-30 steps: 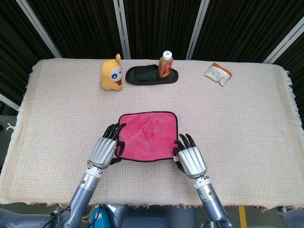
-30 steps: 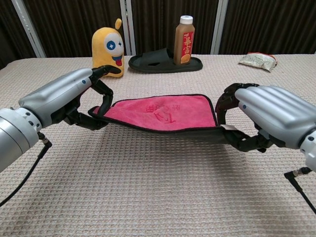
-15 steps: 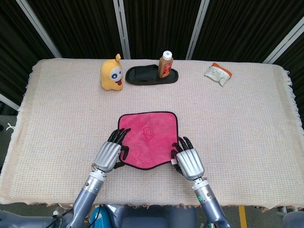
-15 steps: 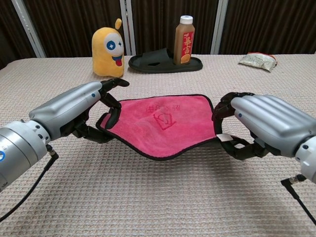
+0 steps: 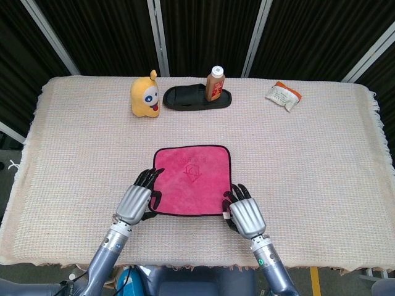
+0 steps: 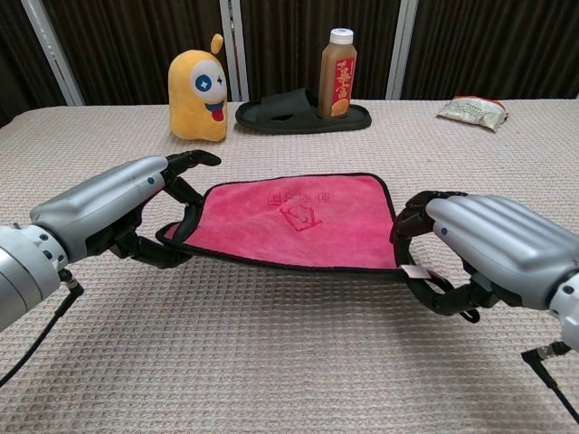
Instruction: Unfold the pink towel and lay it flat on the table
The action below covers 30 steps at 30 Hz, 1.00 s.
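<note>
Since half a second ago the sagging near edge has been drawn taut and both hands have pulled back toward the robot. Left hand (image 6: 118, 208) pinches the near-left corner; right hand (image 6: 493, 249) pinches the near-right corner by its white tag. Pink towel (image 5: 192, 179) lies open between and just beyond them at mid-table, near edge lifted slightly (far edge down on the table cloth (image 5: 321, 166)). Hands equally near; judged next: lower and let go. Beyond: yellow toy (image 5: 144, 95), bottle (image 5: 215, 83).
</note>
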{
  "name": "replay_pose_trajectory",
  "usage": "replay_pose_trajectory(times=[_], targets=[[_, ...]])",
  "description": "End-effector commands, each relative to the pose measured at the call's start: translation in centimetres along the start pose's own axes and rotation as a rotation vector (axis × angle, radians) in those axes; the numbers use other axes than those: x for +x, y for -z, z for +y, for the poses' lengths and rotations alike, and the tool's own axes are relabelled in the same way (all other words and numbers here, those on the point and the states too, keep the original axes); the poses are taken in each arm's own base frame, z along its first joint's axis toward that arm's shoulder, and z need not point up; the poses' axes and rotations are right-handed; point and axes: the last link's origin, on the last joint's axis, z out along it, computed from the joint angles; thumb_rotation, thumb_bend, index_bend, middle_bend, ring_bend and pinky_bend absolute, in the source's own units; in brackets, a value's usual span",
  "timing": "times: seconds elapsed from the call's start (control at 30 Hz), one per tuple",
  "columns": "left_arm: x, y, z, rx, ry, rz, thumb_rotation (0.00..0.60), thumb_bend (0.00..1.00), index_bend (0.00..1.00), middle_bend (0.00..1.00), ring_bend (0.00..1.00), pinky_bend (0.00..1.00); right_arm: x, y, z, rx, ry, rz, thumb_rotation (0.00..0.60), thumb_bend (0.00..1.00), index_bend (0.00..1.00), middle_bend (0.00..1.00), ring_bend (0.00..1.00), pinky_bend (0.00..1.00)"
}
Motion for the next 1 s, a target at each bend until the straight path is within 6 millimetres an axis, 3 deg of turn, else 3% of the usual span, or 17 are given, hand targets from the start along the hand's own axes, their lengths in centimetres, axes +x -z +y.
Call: replay_pose_trajectory(times=[0.03,0.27,0.33,0.5,0.7,0.8,1.0], targets=[[-0.1,0.2,-0.1,0.003,0.003,-0.008,0.6,0.51,0.65,0.04,0.0,0.0,-0.2,0.2,-0.1,0.002,-0.002,-0.007,0.6,0.5,0.68,0.31,0.13,0.13],[-0.2,0.3,0.0,-0.003,0.0,-0.028,0.6,0.48,0.61,0.03,0.0,0.0,-0.8,0.6,-0.1,0.0,0.001,-0.037,0.6,0.5,0.66,0.31,0.13,0.13],[-0.2,0.4,0.1,-0.006,-0.005,-0.035,0.6,0.43,0.58,0.02,0.0,0.0,-0.9,0.7,0.0,0.001,0.014,-0.045,0.6,0.5,0.6,0.31,0.13,0.13],[-0.3,0.6,-0.1,-0.004,-0.021,-0.077,0.6,0.27,0.43,0.0,0.0,0.0,-1.1,0.9,0.3,-0.007,0.022,-0.074,0.6,0.49,0.34,0.25,0.09,0.13],[-0.4,0.8,-0.3,0.009,-0.034,-0.124,0.6,0.16,0.3,0.0,0.0,0.0,-1.5,1.1,0.8,-0.022,0.025,-0.092,0.6,0.36,0.08,0.12,0.03,0.12],[-0.3,0.9,-0.4,0.01,-0.038,-0.142,0.6,0.11,0.25,0.0,0.0,0.0,-1.5,1.3,1.0,-0.027,0.029,-0.1,0.6,0.29,0.01,0.08,0.0,0.1],[0.1,1.4,-0.7,-0.004,-0.046,-0.189,0.6,0.0,0.11,0.0,0.0,0.0,-1.0,1.7,1.4,-0.039,0.036,-0.1,0.6,0.23,0.0,0.01,0.0,0.06]])
